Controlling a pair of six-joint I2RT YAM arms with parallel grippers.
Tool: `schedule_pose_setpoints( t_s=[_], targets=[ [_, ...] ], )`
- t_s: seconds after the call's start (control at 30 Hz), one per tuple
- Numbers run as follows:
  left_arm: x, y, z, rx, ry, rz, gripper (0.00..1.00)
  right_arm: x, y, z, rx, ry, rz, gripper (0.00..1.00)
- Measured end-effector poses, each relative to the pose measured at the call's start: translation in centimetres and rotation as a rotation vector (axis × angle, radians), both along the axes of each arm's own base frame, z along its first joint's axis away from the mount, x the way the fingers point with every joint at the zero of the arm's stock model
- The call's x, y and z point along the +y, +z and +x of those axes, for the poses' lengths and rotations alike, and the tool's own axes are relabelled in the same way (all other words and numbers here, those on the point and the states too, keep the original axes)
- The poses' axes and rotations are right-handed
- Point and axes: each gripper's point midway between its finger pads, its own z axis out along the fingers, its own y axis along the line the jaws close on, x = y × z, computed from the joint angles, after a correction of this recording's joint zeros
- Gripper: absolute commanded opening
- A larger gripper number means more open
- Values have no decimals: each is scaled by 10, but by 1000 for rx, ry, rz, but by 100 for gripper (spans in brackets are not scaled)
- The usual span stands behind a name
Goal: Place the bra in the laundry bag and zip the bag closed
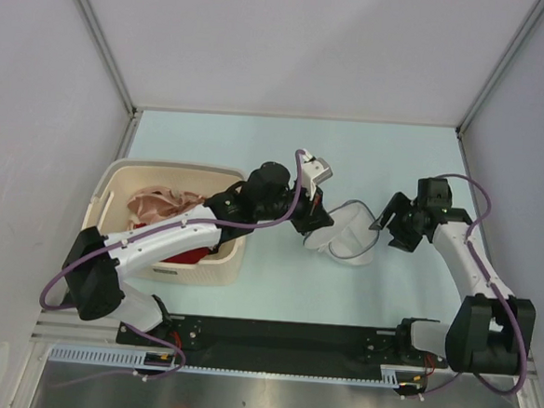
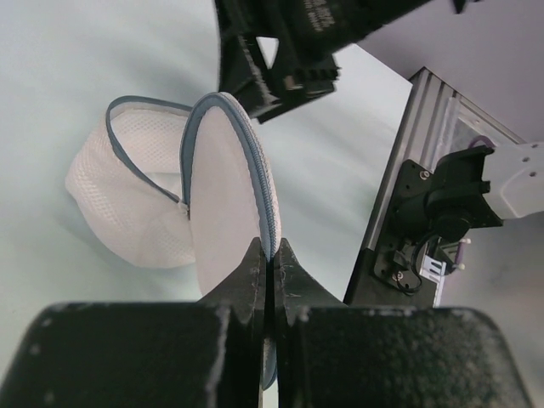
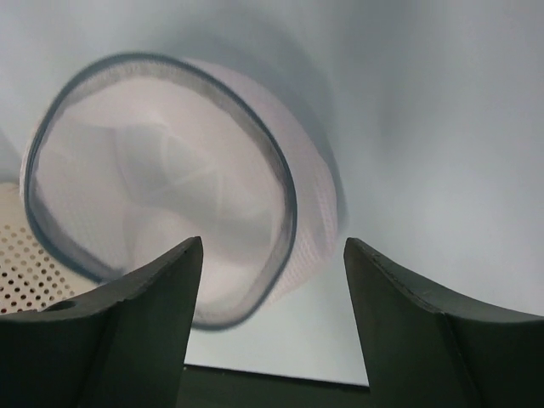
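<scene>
The laundry bag (image 1: 352, 236) lies unzipped on the table between the two arms, its round flap standing up. My left gripper (image 1: 314, 228) is shut on the bag's grey zip rim (image 2: 265, 204), and the mesh pouch (image 2: 127, 200) hangs open behind that rim. My right gripper (image 1: 381, 223) hovers open just right of the bag, nothing between its fingers (image 3: 149, 297); the bag's mouth (image 3: 161, 195) faces it. The salmon-pink bra (image 1: 163, 203) lies in the cream basket, away from both grippers.
The cream basket (image 1: 125, 170) stands at the left, with a red garment (image 1: 192, 254) under the left arm. Its perforated wall (image 3: 25, 272) shows behind the bag. A black rail (image 1: 291, 336) runs along the near edge, and an aluminium post (image 2: 387, 178) stands right of the left gripper.
</scene>
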Motion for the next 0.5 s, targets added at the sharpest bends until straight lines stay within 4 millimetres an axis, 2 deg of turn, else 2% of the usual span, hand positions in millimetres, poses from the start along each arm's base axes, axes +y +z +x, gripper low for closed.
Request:
schedule_pose_setpoints(
  t_s=[0.07,0.1,0.17,0.2,0.27,0.3,0.33,0.37,0.5],
  targets=[
    [1,2,0,3,-10,-6,0,0,-9,11,-3,9,-2,70],
    [2,3,0,4,-15,-10,0,0,-15,17,-1,16,-7,60],
    [3,5,1,7,-23,-19,0,-1,-28,25,12,30,-16,48],
    [4,5,2,8,-25,-21,0,-1,-33,27,17,40,-23,37],
    [6,6,3,13,-32,-26,0,-2,-43,32,29,53,-30,24],
    [6,6,4,15,-35,-30,0,-2,-47,33,35,58,-33,10],
    [7,6,4,19,-41,-34,0,-3,-49,34,40,62,-39,3],
    [8,6,5,25,-43,-38,0,-4,-51,34,46,61,-45,0],
    [14,8,11,56,-48,-78,0,-9,-41,35,63,36,-67,0]
  ],
)
